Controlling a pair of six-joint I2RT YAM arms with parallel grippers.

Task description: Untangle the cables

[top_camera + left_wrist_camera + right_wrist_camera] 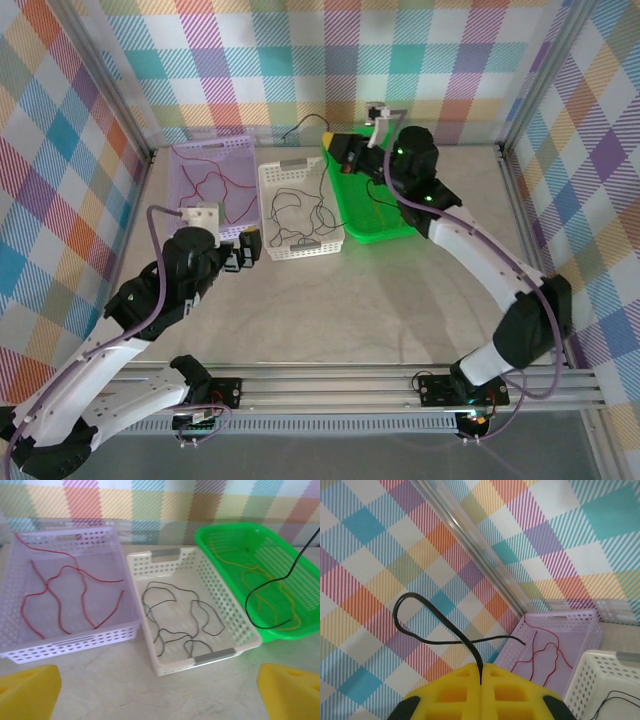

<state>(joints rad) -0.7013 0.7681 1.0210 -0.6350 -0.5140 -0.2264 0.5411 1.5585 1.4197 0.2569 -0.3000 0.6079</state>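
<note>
**Yellow jaws pinch black cable over green basket**

Right gripper [481, 674] is clenched on a black cable [395, 616] that dangles above the green basket [207, 547], far right, where a yellow cable [252, 570] lies. Left gripper [160, 692] gapes near the white basket [145, 640] holding black cables [157, 583]. Red cables [47, 584] lie in the lilac basket [70, 642], left.

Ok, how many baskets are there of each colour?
Lilac basket: 1
White basket: 1
Green basket: 1
Total: 3 baskets
</note>
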